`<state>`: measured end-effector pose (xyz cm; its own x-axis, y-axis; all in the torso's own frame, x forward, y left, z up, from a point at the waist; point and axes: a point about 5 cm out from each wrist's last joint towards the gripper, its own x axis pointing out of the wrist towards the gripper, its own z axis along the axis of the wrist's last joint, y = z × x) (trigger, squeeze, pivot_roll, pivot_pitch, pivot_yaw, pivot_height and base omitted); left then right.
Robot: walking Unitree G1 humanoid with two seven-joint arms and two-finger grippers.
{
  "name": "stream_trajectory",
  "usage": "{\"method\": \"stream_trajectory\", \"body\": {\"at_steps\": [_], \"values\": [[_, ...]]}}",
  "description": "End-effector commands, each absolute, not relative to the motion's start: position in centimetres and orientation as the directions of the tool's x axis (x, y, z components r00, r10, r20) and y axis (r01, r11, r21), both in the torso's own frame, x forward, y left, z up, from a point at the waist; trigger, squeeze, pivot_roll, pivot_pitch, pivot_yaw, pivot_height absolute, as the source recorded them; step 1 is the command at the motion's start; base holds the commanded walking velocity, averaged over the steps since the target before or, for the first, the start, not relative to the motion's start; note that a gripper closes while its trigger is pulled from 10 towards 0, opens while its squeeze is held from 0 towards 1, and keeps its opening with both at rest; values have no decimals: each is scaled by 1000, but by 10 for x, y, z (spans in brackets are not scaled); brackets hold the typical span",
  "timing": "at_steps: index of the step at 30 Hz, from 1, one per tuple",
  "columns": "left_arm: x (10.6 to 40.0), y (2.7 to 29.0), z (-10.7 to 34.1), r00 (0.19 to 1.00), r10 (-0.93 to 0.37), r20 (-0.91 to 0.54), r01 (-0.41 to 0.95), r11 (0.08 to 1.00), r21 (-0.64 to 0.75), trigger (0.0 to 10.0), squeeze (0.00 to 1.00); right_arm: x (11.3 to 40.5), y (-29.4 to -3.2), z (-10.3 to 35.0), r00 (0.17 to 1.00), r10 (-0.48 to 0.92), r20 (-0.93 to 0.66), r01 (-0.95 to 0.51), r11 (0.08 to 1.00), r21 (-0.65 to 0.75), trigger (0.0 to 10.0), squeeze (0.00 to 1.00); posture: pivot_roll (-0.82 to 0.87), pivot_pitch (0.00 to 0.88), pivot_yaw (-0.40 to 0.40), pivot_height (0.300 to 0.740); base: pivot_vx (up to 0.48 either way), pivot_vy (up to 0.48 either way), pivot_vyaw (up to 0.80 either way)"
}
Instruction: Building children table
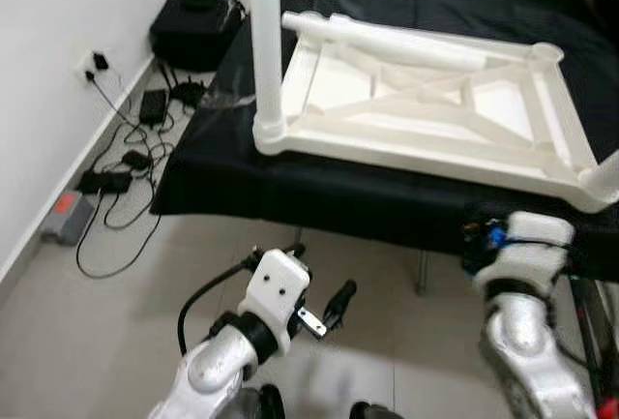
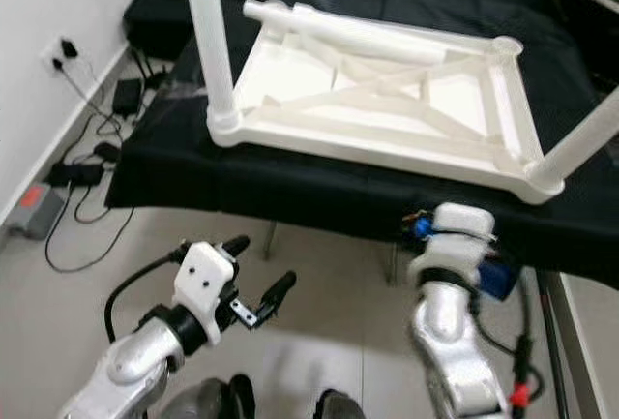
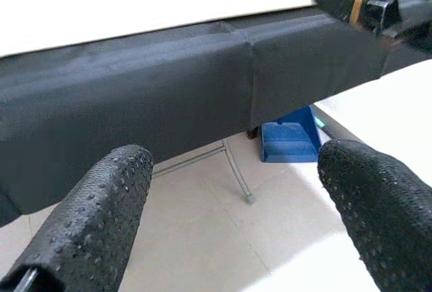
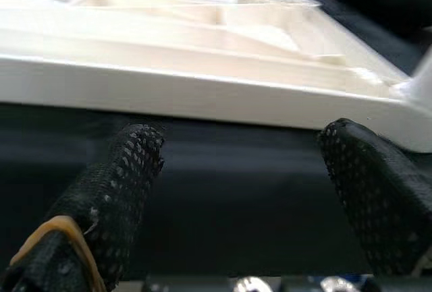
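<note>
White plastic tabletop (image 1: pixel 426 109), upside down, ribbed underside up, lies on a work surface draped in black cloth (image 1: pixel 319 196). One white leg (image 1: pixel 266 46) stands upright in the near-left corner socket. A second leg (image 2: pixel 585 143) is seated at the near-right corner and leans out to the right. A loose white leg (image 1: pixel 406 44) lies across the far part of the frame.

Head views: grey tile floor (image 1: pixel 116 322) in front of the cloth edge; on the left, by the wall, a black bag (image 1: pixel 193 22), a tangle of cables and adapters (image 1: pixel 126 163) and a wall socket (image 1: pixel 97 63).

Left wrist view adds what the head views hide: under the cloth edge, a metal support leg (image 3: pixel 236 170) and a blue dustpan (image 3: pixel 290 140) on the floor.

Right wrist view gives a close, low look at the near edge of the tabletop, just above the cloth front.

Left gripper (image 1: pixel 319 284) is held at about table height, near side of the cloth, well apart from the tabletop. Fingers (image 3: pixel 101 218) are spread wide, released, holding nothing.

Right gripper (image 4: pixel 243 197) is up against the cloth front below the near-right corner. Fingers (image 4: pixel 121 184) are wide apart, empty, pointing at the tabletop edge; whether they touch the cloth cannot be told.
</note>
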<state>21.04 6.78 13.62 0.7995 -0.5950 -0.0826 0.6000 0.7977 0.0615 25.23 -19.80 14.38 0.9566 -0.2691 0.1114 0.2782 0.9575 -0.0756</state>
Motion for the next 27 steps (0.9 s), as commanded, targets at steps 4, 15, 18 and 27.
{"method": "stream_trajectory", "body": {"at_steps": [4,15,18,27], "values": [[216,72,125,811,-575,-107,582,810,65,10000,0,244,-151,125,998,-35,47,39,995,-87,10000,0,100,95,-27,740,0,0,-800],[238,72,115,851,-515,-97,521,853,41,10000,0,256,-142,112,999,29,-21,-31,993,-112,10000,0,104,0,-42,740,0,0,-144],[240,72,115,855,-511,-86,516,856,47,10000,0,257,-142,112,999,41,-5,-41,994,-98,10000,0,100,0,-40,740,0,0,0],[245,71,115,867,-497,-32,498,864,74,10000,0,261,-143,111,999,37,11,-36,996,-83,10000,0,96,0,-41,740,104,0,0]]}}
